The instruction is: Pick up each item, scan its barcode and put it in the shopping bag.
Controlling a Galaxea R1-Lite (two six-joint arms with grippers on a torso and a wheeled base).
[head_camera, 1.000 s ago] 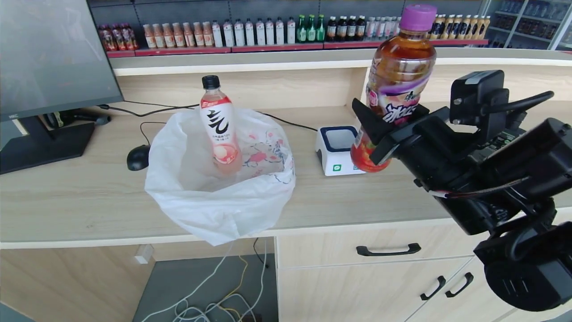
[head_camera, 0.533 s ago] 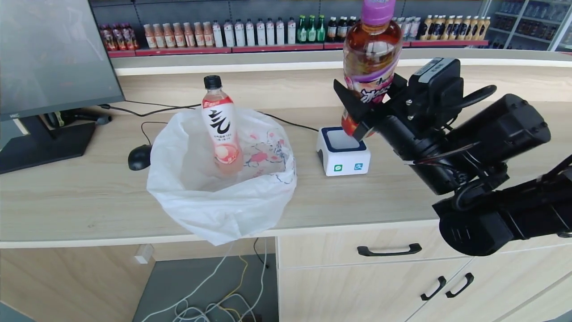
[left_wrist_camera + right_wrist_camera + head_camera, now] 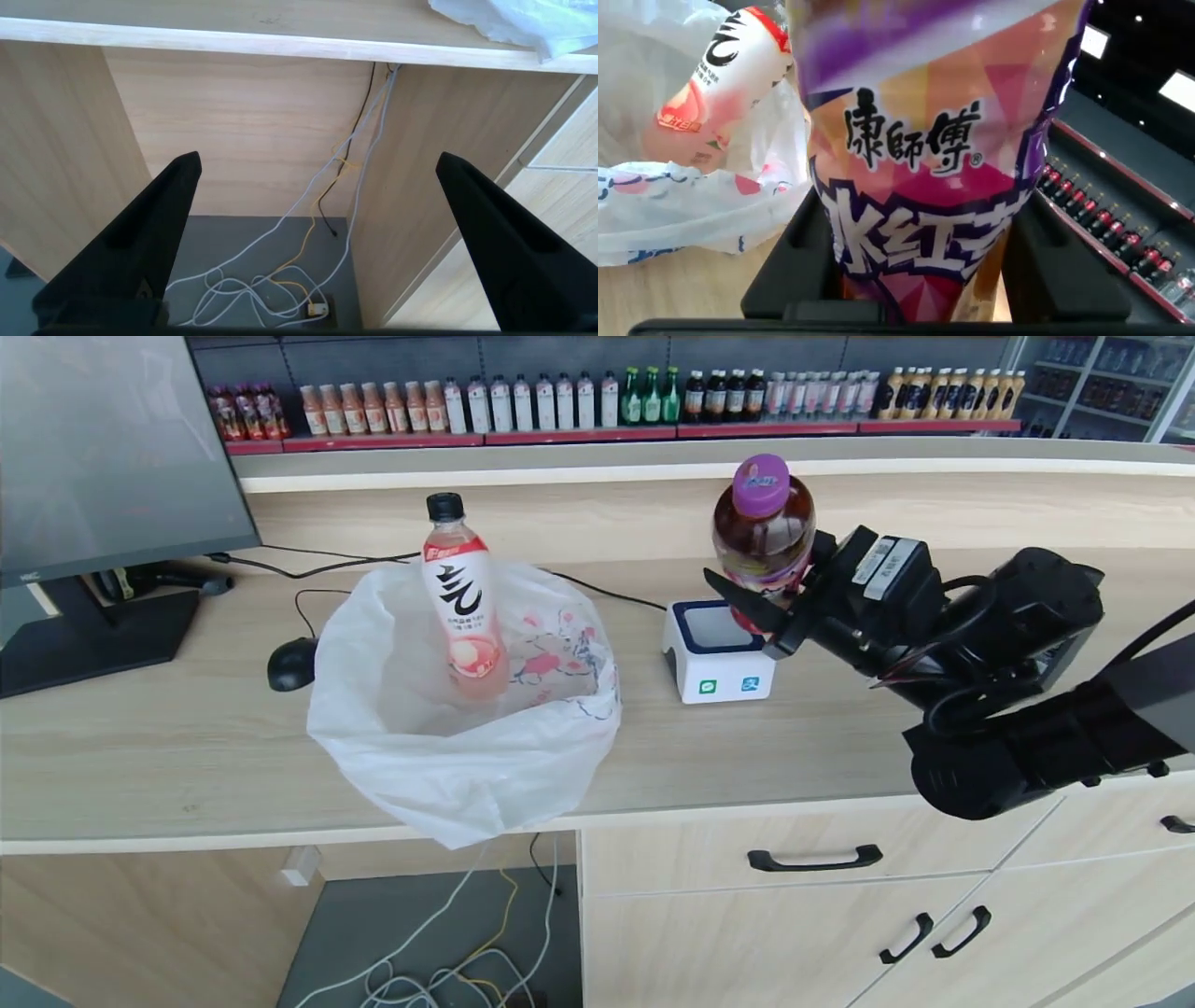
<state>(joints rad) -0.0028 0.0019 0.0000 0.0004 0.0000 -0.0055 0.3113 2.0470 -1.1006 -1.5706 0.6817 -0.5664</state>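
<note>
My right gripper is shut on a tea bottle with a purple cap, held tilted just above the white barcode scanner on the counter. In the right wrist view the tea bottle stands between the black fingers. A white shopping bag sits open left of the scanner, with a pink drink bottle standing upright in it; the same pink bottle appears in the right wrist view. My left gripper is open, hanging below the counter edge with nothing between its fingers.
A monitor stands at the counter's far left, with a black mouse and cables beside the bag. Shelves of bottles line the back. Drawers lie under the counter, and loose wires on the floor.
My right gripper has carried the tea bottle leftward over the scanner, then lowered it and tipped its cap toward me. The bag and pink bottle stayed put.
</note>
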